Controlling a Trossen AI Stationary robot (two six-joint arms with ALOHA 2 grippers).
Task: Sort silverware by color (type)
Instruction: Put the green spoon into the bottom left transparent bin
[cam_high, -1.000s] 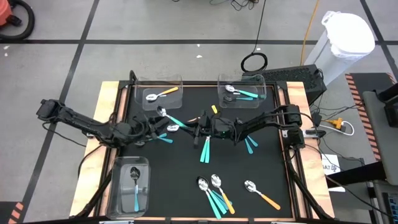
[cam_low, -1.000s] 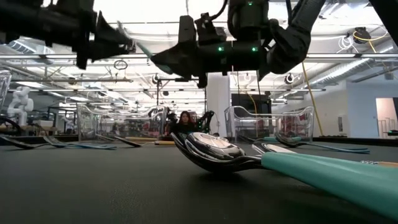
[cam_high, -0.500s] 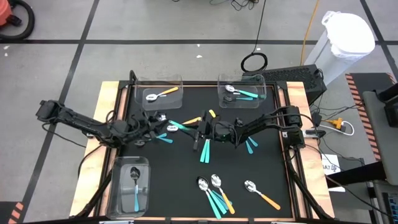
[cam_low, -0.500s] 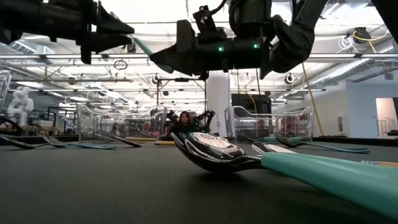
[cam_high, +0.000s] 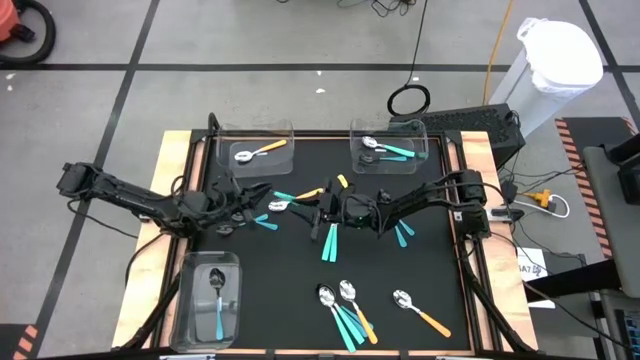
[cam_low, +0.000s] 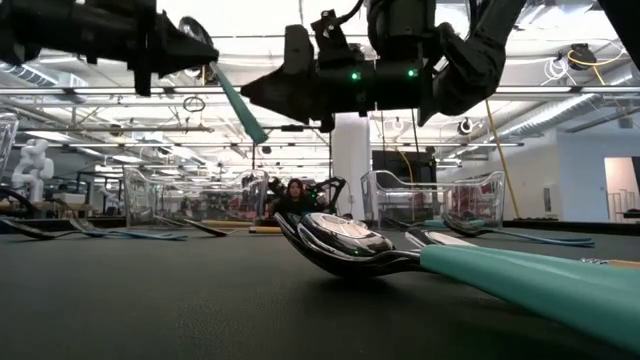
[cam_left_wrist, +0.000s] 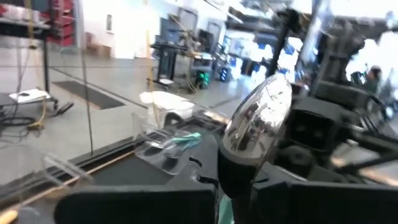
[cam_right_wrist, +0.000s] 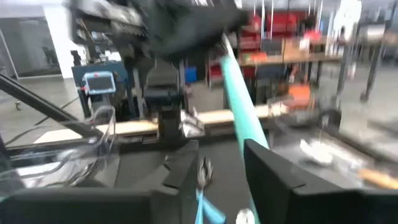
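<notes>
Black matting covers the desk, which stands on a grey tiled floor. Near its centre the left gripper has its fingers clamped on the bowl end of a teal spoon, held clear of the mat with the handle slanting down toward the right gripper. That gripper's fingers stand part-way apart on either side of the handle. Clear bins sit at eleven, one and seven o'clock, each holding spoons. More teal and orange spoons lie loose toward five o'clock.
</notes>
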